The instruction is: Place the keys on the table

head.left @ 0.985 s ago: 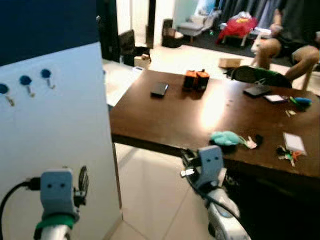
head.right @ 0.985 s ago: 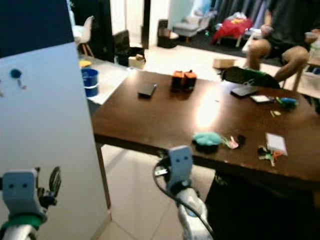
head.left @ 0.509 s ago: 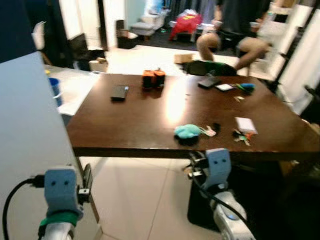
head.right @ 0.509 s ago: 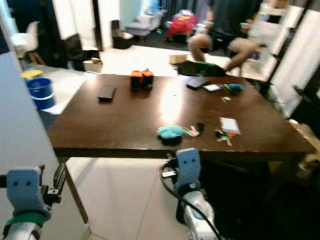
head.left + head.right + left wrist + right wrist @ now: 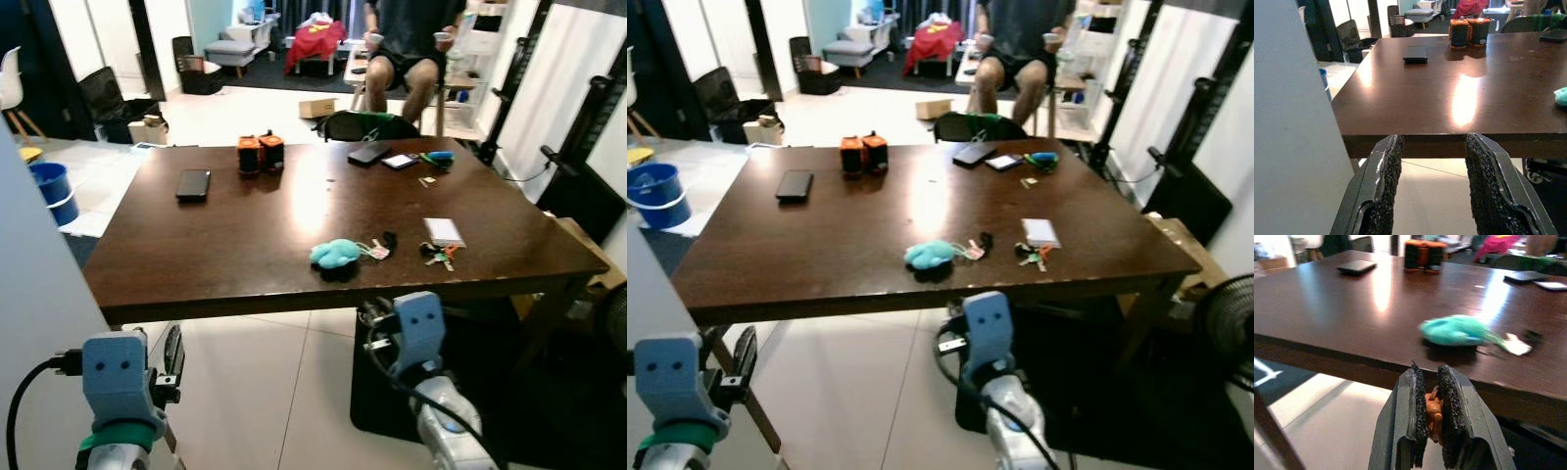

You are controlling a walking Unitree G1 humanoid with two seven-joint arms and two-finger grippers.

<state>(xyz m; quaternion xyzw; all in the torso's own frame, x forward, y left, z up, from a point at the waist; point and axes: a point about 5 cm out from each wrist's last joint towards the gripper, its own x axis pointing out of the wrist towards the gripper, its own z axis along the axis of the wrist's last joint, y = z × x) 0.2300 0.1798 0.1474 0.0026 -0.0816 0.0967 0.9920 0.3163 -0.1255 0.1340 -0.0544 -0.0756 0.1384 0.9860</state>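
Right end effector (image 5: 1431,423) pinches probably the keys (image 5: 1433,412) below table (image 5: 245,284) edge.

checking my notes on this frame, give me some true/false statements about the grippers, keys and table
1. The right gripper is shut on a small orange item. True.
2. The left gripper holds a phone. False: its fingers are open with nothing between them.
3. A teal plush keychain lies on the table. True.
4. The black phone sits on the floor. False: it lies on the table.
5. The right gripper is above the tabletop. False: it is short of the near edge, below it.
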